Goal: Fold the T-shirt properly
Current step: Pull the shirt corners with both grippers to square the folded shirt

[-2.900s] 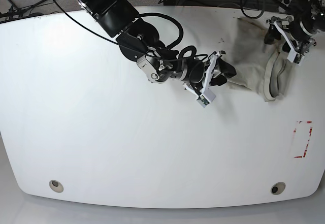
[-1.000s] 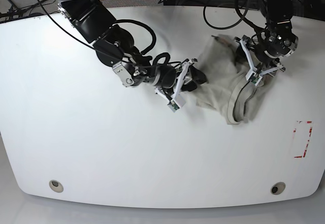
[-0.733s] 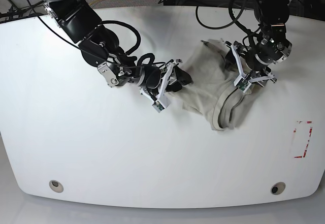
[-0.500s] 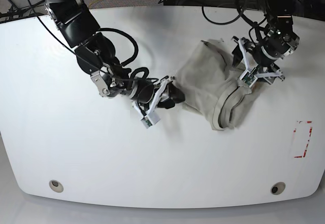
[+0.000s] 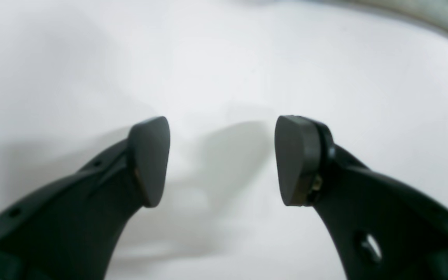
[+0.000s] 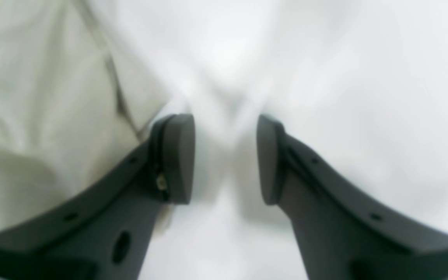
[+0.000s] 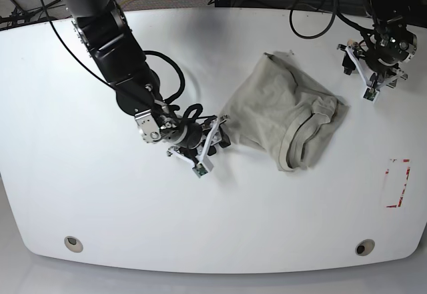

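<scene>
T-shirt [image 7: 283, 112] on table [image 7: 100, 194], between right gripper [image 7: 212, 142] and left gripper [image 7: 378, 63].

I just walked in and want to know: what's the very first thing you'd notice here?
The crumpled beige T-shirt lies bunched right of the middle of the white table. The right pincer sits open at its left edge, and the left pincer hangs open, off near the table's far right corner.

White table [image 7: 100, 194]; crumpled T-shirt [image 7: 280, 111] on it; red marking [image 7: 398, 183] near edge.
</scene>
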